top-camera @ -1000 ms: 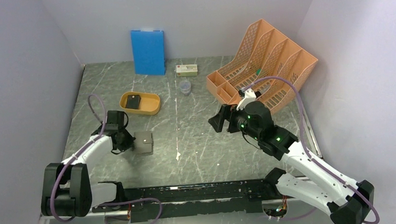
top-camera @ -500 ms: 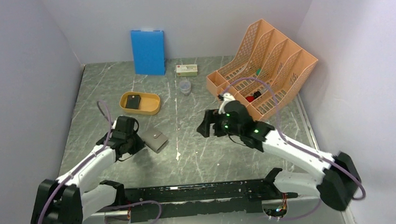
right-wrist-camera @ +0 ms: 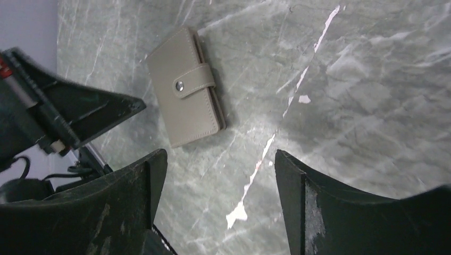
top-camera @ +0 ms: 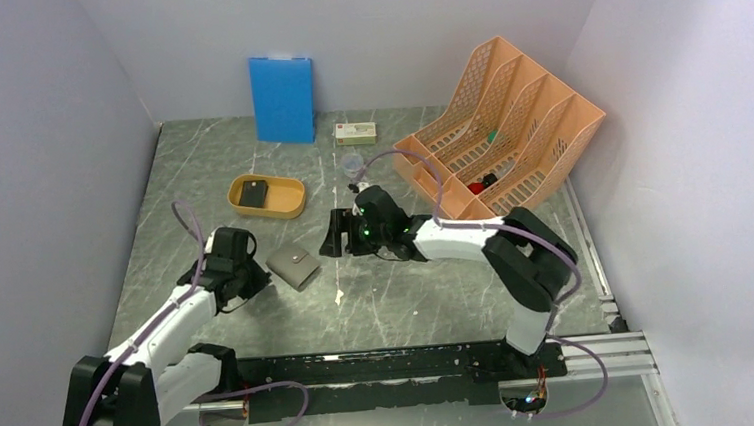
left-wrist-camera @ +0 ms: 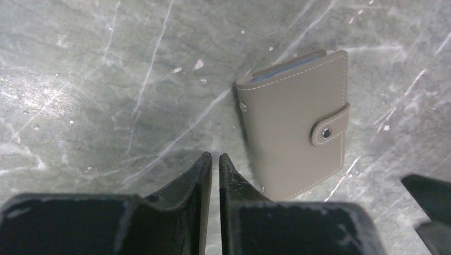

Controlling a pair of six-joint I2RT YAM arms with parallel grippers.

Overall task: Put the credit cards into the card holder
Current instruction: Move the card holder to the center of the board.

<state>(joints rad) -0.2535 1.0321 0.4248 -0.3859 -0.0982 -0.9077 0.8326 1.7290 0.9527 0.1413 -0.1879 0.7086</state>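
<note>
The card holder (top-camera: 294, 267) is a closed grey case with its snap strap (left-wrist-camera: 327, 132) fastened, lying flat on the table. My left gripper (left-wrist-camera: 215, 156) is just left of it. Its jaws are shut to a thin slit with nothing between them, and they do not touch the case. My right gripper (right-wrist-camera: 218, 159) hovers open a little to the right of the card holder (right-wrist-camera: 183, 90), with only bare table between its fingers. One dark credit card (top-camera: 253, 194) lies in the yellow tray (top-camera: 292, 201).
A blue board (top-camera: 282, 99) leans on the back wall. A small box (top-camera: 355, 131) and a clear cup (top-camera: 352, 165) stand behind the right gripper. An orange file rack (top-camera: 507, 124) fills the back right. White flecks mark the tabletop.
The right arm has swung far left, from beside the rack to just right of the card holder, its jaws narrowing a little. The card holder now lies flat, apart from the left gripper.
</note>
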